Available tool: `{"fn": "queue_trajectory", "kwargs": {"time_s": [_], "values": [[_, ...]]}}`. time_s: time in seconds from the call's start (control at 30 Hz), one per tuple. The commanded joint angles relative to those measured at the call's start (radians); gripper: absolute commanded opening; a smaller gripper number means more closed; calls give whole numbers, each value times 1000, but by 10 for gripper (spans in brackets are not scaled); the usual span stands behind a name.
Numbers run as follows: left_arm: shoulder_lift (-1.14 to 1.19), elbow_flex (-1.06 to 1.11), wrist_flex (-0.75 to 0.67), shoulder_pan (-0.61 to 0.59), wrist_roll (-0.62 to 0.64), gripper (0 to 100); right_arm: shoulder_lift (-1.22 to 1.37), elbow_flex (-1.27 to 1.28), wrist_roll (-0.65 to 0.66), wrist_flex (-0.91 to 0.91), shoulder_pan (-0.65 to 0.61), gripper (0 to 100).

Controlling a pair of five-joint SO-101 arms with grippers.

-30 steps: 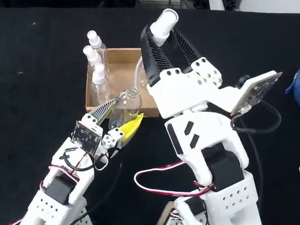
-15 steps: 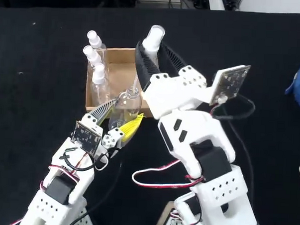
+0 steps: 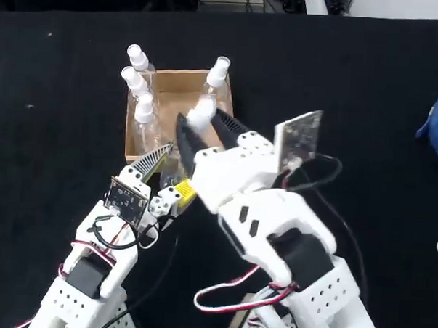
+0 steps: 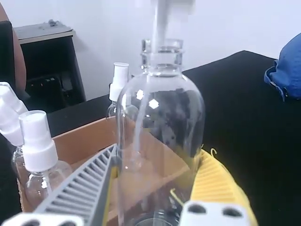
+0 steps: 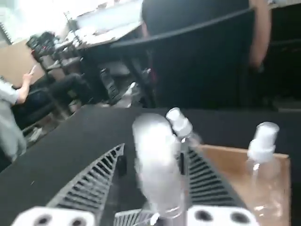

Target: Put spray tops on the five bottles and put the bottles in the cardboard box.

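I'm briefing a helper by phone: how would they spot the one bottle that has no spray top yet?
Find the cardboard box on the black table. At its side nearest the arms, the left gripper clamps a clear bottle between a grey and a yellow finger. Unlike the four bottles in the box, its neck is open, with no white top.

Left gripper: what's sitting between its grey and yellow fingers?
In the left wrist view, an uncapped clear bottle stands in the left gripper, with a spray top poised at its neck.
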Motion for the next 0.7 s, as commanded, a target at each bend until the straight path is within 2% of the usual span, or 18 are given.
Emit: {"fn": "queue_trajectory", "kwargs": {"time_s": [0.0, 0.13, 0.33, 0.5, 0.67], "values": [[-17, 25, -20, 2, 2, 30, -28, -13, 57, 2, -49, 188], [-17, 25, 12, 2, 2, 30, -48, -62, 107, 57, -46, 188], [-17, 25, 11, 2, 2, 30, -143, -206, 219, 348, -37, 191], [-17, 25, 5, 5, 2, 30, -179, -140, 244, 423, 28, 200], [-17, 25, -29, 13, 6, 30, -186, 2, 241, 388, 25, 331]]}}
